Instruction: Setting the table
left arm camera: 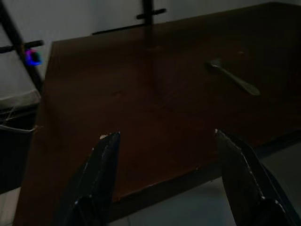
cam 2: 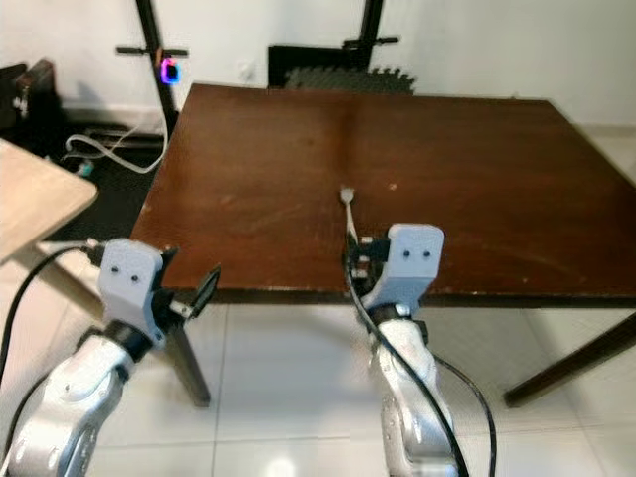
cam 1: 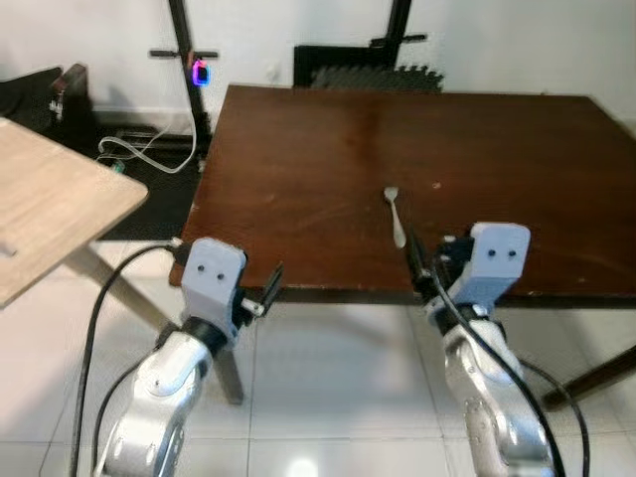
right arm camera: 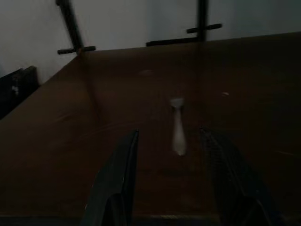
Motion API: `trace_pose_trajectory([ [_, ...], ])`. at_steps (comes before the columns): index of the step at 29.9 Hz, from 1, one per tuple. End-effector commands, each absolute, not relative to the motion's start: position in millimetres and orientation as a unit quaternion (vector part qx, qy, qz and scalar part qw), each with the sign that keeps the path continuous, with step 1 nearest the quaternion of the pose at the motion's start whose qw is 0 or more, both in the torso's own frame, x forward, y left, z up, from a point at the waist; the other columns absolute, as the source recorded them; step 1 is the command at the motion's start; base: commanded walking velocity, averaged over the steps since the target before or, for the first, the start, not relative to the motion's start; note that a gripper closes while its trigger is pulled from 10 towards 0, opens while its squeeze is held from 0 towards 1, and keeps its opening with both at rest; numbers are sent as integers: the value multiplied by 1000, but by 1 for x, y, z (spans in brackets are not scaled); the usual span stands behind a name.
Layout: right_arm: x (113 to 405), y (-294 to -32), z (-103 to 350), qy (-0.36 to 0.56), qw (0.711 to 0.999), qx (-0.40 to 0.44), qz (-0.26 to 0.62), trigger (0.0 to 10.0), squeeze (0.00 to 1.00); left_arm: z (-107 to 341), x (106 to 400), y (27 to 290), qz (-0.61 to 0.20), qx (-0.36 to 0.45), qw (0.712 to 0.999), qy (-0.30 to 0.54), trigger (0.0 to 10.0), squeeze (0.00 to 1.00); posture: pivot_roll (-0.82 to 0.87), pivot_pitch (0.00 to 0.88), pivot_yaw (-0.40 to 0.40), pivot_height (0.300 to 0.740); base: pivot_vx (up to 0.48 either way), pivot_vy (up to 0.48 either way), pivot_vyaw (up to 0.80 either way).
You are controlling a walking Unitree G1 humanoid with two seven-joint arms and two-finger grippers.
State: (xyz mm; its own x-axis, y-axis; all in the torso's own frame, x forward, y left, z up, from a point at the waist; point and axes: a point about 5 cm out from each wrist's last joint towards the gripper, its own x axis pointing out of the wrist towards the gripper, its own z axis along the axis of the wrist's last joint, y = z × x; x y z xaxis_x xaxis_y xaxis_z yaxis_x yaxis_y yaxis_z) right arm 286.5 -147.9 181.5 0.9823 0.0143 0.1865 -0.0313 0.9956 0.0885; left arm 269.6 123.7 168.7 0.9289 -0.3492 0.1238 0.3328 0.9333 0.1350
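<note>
White floor tiles (cam 1: 328, 397) run under a dark wooden table (cam 1: 298, 169), with a pale side table (cam 1: 50, 199) off at nine o'clock and open floor between them. At seven o'clock, the left gripper (cam 1: 260, 291) hangs just off the table's near edge, fingers spread. A fork (cam 1: 395, 214) lies near that edge, around one o'clock. Just short of its handle, the right gripper (right arm camera: 171, 155) hovers at the edge, fingers apart.
</note>
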Motion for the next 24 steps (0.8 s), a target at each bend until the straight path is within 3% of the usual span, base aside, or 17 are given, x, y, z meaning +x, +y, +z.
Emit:
trace_pose_trajectory([
  [1, 286, -149, 177, -85, 995, 44, 6, 10000, 0, 164, 269, 124, -174, 57, 981, -64, 10000, 0, -23, 38, 36, 740, -247, 0, 0],
  [24, 286, -149, 176, -84, 996, 42, 8, 10000, 0, 164, 270, 124, -173, 58, 981, -63, 10000, 0, -24, 35, 34, 740, -237, 0, 0],
])
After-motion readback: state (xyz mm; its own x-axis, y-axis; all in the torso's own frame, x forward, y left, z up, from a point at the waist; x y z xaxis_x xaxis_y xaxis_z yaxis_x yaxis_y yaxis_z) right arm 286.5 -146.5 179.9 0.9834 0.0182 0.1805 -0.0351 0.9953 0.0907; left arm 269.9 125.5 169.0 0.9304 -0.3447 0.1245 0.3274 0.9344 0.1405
